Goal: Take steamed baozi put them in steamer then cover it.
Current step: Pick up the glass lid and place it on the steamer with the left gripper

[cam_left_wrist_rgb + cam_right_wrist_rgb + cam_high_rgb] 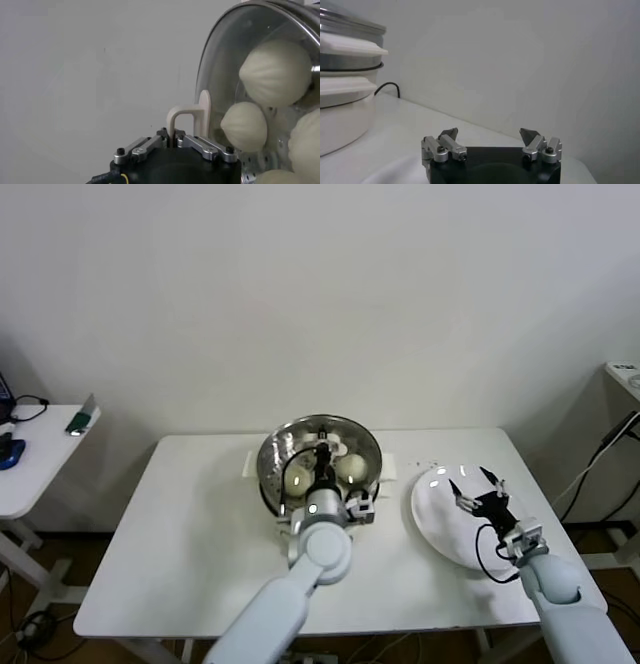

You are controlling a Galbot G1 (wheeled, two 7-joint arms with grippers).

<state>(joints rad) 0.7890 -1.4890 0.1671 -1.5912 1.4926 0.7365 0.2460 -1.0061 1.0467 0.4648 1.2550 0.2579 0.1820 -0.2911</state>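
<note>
Brightness: the room was evenly and softly lit; the wall (320, 294) read pale grey-white, dimming toward the head view's corners.
Light source: diffuse, apparently overhead; no lamp was visible.
Shadows: faint and soft-edged on the table (180, 534); a darker patch lay under the table at 8 o'clock.
Glare: small bright glints sat on the plate (440, 519) near its 12 o'clock rim, and on the steamer (275, 454) rim.
Reflections: the lid (225, 65) showed a mild sheen, with the baozi (275, 72) seen clearly through it.
Focus: the left wrist view was slightly soft; the right wrist view's near foreground was blurred.
Distortion: table edges bowed slightly in the head view.
</note>
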